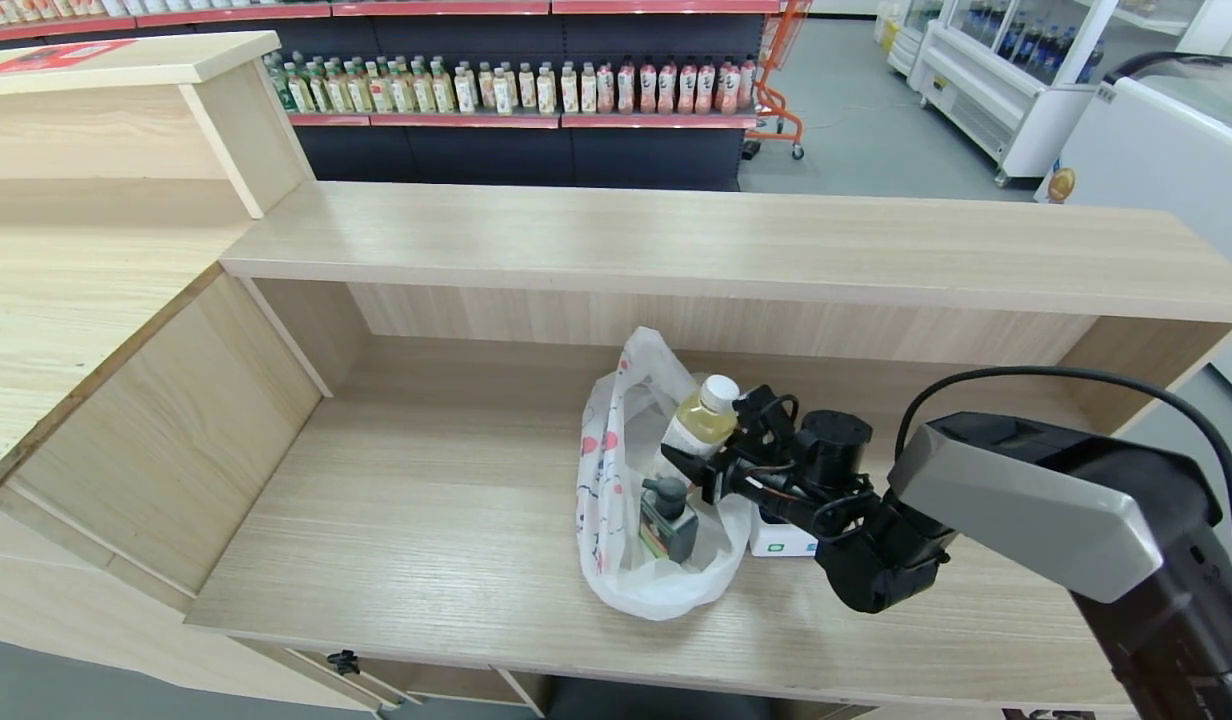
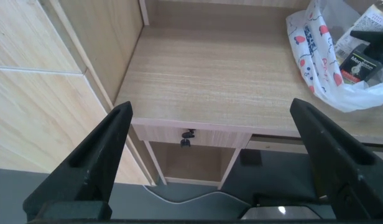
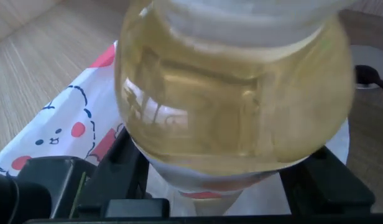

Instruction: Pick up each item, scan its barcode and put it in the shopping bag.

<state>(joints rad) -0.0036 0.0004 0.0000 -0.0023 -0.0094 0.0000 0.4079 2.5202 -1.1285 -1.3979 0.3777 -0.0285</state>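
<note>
**A:** What is on the left of the frame?

**B:** A wooden counter (image 1: 426, 520). The left gripper (image 2: 216, 162) hangs off its near edge, jaws wide and holding nothing, well apart from the shopping bag (image 2: 316, 62).

**A:** And the centre?

**B:** The white shopping bag, mouth open, with a dark pump bottle (image 1: 668, 520) inside. At its right rim the right gripper (image 1: 704, 445) is releasing a yellowish bottle (image 1: 709, 410), nearly upright, white cap toward the top (so the drop is probably down and slightly left).

**A:** What is unclear?

**B:** The bottle's base is hidden, so I cannot tell if it is inside the bag. A white box (image 1: 781, 542), further right, is half covered by the arm.
</note>
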